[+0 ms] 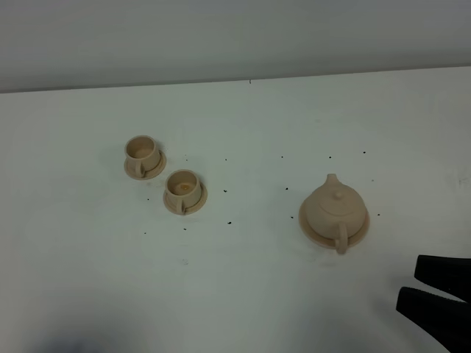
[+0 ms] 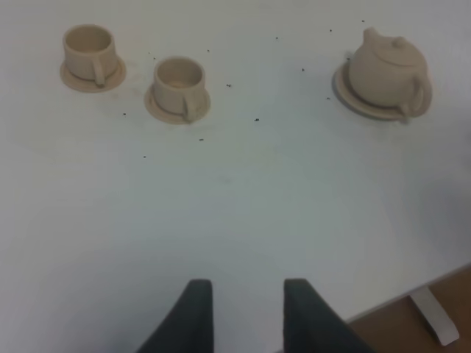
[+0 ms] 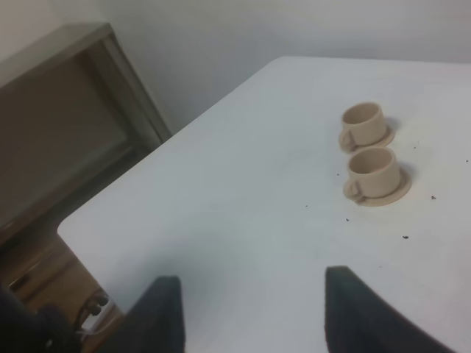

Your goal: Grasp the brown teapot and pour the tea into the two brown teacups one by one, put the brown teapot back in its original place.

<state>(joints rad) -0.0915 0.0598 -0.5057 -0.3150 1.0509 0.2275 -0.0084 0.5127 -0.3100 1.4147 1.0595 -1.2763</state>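
Observation:
The brown teapot (image 1: 335, 208) stands upright on its wide flat saucer (image 1: 358, 229) at the right of the white table, spout pointing away and handle toward the front. It also shows in the left wrist view (image 2: 386, 66). The two brown teacups (image 1: 141, 152) (image 1: 182, 187) stand on small saucers at the left, side by side. They also show in the left wrist view (image 2: 88, 48) (image 2: 179, 77) and the right wrist view (image 3: 363, 120) (image 3: 374, 170). No tea is visible. My right gripper (image 1: 409, 283) (image 3: 250, 283) is open and empty, at the front right, short of the teapot. My left gripper (image 2: 243, 288) is open and empty, well in front of the cups.
Small black specks (image 1: 229, 221) lie scattered on the table between cups and teapot. The table's front edge (image 2: 412, 288) is near my left gripper. A wooden cabinet (image 3: 66, 125) stands beyond the table's left edge. A grey wall (image 1: 235, 37) runs behind.

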